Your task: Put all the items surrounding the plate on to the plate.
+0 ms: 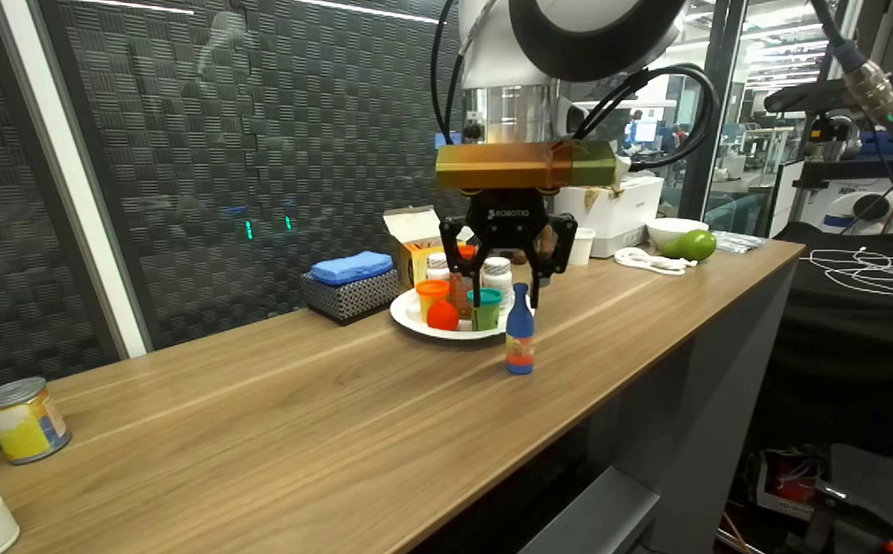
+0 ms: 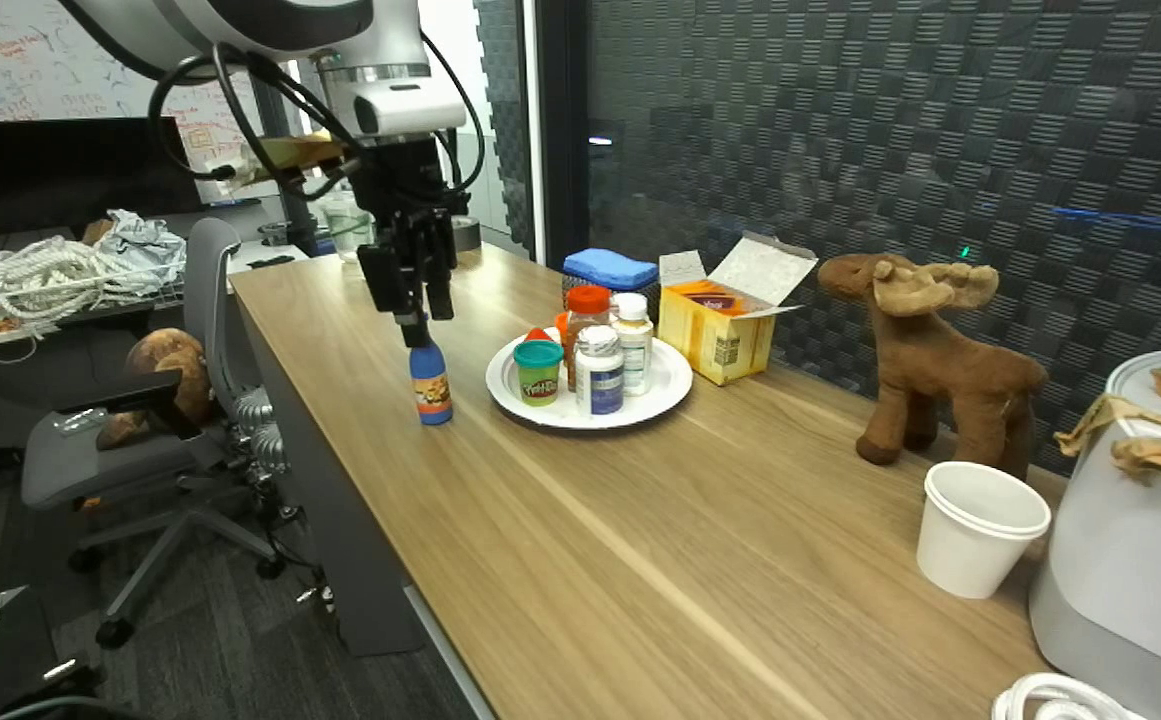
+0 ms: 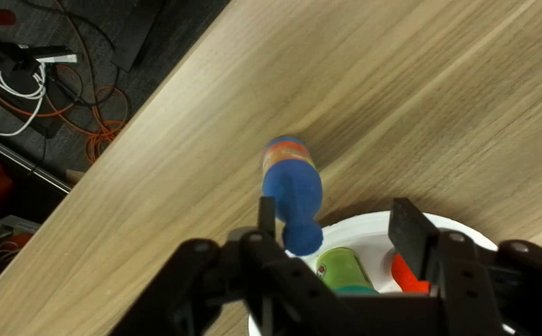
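A blue bottle [image 1: 520,342] with an orange-red label stands upright on the table, just outside the plate's rim, in both exterior views. My gripper [image 1: 506,298] is above it, pointing down. In the wrist view the jaws are apart, and the bottle's narrow blue neck [image 3: 302,238] lies between them, much closer to the left finger [image 3: 266,217]. The white plate [image 2: 655,398] carries a green tub [image 2: 538,375] with a teal lid, an orange tub [image 1: 431,296], a red rounded item [image 1: 443,316], a red-capped brown bottle [image 2: 588,300] and two white bottles, including this purple-labelled bottle [image 2: 600,375].
Behind the plate are an opened yellow box [image 2: 715,345] and a dark patterned box [image 1: 350,295] with a blue cloth-like piece [image 1: 351,268] on top. A brown stuffed moose [image 2: 950,370] and a white cup [image 2: 980,530] stand farther along. The table edge [image 3: 158,88] runs near the bottle.
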Robot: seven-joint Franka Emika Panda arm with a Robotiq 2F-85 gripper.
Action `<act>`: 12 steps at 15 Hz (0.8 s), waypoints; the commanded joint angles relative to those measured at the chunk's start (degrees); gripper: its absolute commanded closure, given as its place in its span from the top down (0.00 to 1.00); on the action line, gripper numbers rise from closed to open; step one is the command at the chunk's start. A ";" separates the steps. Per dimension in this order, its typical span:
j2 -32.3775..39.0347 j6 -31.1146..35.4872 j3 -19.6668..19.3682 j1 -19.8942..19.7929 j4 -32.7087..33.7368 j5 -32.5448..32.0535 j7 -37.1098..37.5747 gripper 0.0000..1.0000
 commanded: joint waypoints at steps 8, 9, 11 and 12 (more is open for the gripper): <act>-2.53 -5.13 1.53 -0.98 0.07 -0.29 2.18 0.05; -3.02 -5.81 1.46 -1.05 0.17 -1.21 3.01 0.05; -4.34 -7.24 1.40 -1.25 0.35 -2.91 4.80 0.05; -5.03 -7.76 1.40 -1.45 0.40 -3.89 5.75 0.05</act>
